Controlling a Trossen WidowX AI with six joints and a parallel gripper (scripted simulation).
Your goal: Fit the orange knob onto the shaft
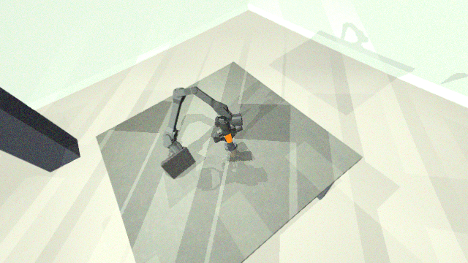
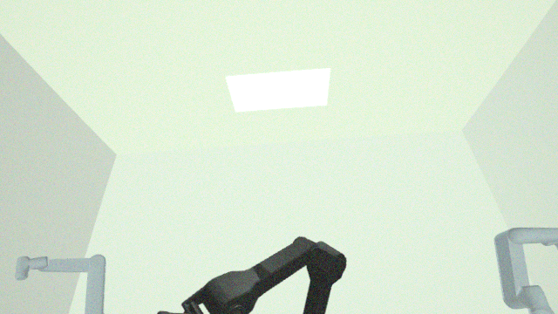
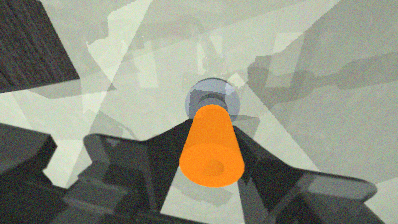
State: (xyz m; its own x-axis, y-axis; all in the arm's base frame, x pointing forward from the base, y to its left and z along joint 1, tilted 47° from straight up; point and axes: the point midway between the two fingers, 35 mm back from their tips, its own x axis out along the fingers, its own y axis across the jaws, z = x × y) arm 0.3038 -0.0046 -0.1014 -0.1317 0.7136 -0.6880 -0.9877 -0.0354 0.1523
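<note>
Shaft hidden behind orange knob (image 3: pixel 212 146); only pedestal (image 3: pixel 229 96) rim shows.
Gripper (image 3: pixel 210 165) clamps knob, long axis aimed at pedestal.

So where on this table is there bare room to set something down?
Free: the broad near half of the table and its right side. Crowded: around the arm's base and the pedestal, where the gripper holds the orange knob.
</note>
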